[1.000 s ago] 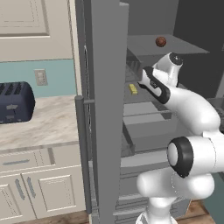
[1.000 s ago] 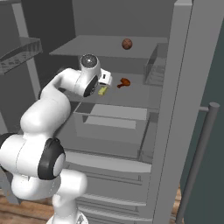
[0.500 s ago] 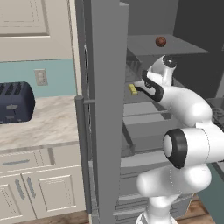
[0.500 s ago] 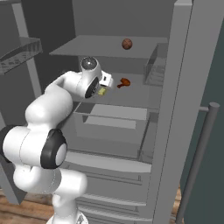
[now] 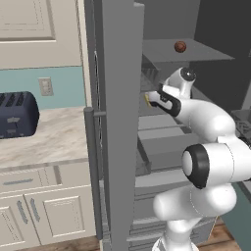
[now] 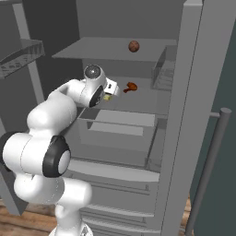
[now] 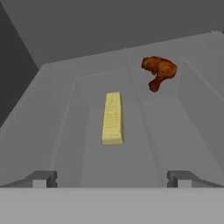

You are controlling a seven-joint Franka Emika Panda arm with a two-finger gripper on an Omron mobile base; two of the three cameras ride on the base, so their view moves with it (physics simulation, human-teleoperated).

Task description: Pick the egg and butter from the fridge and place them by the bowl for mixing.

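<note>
Since a second ago the arm has reached a little deeper into the open fridge (image 6: 193,115): in the left base view the wrist sits slightly further toward the door edge and the shelves than it did, and in the right base view the hand has crept toward the middle shelf, while the base cameras have not shifted and nothing on the shelves has moved. The gripper (image 7: 112,177) is spread wide, its two dark fingertips (image 7: 41,178) standing far apart at the bottom of the hand view with nothing between them. The butter (image 7: 112,117) lies flat on the grey middle shelf (image 7: 183,144), ahead of the fingertips and roughly centred between them, not touched by either. Its long axis runs straight away from the hand, one short end facing the gripper and the other pointing toward the back wall of the fridge, tilted only slightly off the hand's line. Beyond it and to the right in the hand view lies an orange-brown lumpy drumstick-shaped item (image 7: 159,71), well apart from the butter. The egg (image 6: 133,46) rests on the shelf above, toward the back. In the base views the butter (image 6: 107,97) appears as just a small yellow sliver beside the hand, so how close the hand is to it is hard to judge there.
</note>
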